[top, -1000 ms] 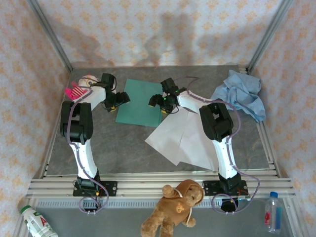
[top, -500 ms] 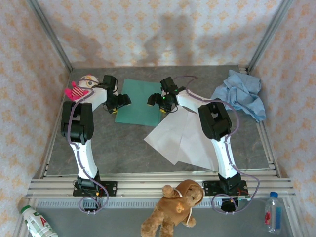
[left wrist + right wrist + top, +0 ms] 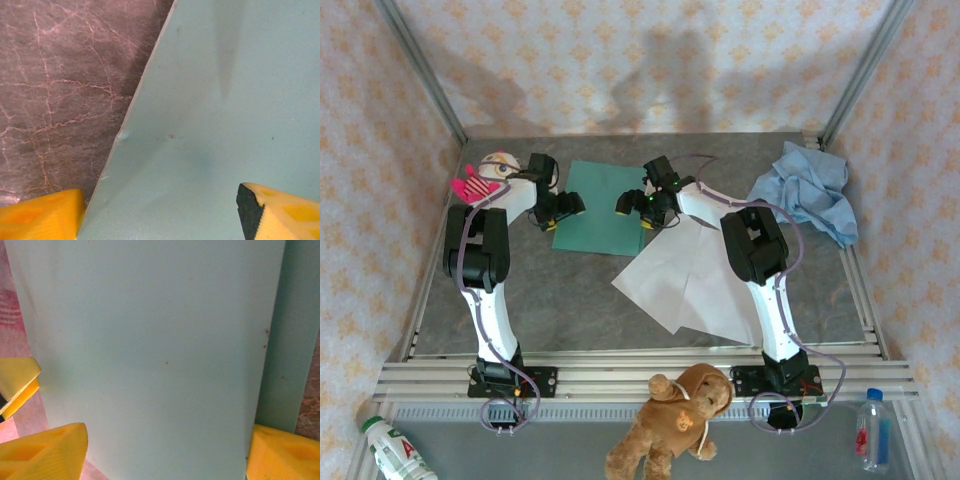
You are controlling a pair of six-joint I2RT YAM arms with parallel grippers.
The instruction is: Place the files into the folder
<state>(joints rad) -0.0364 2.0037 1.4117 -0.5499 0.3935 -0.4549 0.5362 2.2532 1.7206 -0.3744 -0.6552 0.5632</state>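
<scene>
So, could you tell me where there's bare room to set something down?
Bare tabletop lies between the left arm and the files, and between the right arm and the right rail. Crowded at the folder, where the left gripper and right gripper hover.

Grey marbled table (image 3: 550, 290); folder (image 3: 600, 205), files (image 3: 690, 285), cloth (image 3: 805, 190)

- folder (image 3: 603, 210) is lying on counter (image 3: 550, 300), far centre
- files (image 3: 685, 280) are lying overlapped, just right of it, nearer
- left hand (image 3: 565, 204) is hovering at its left edge, right hand (image 3: 632, 207) at its right
- cloth (image 3: 805, 185) is lying far right
</scene>
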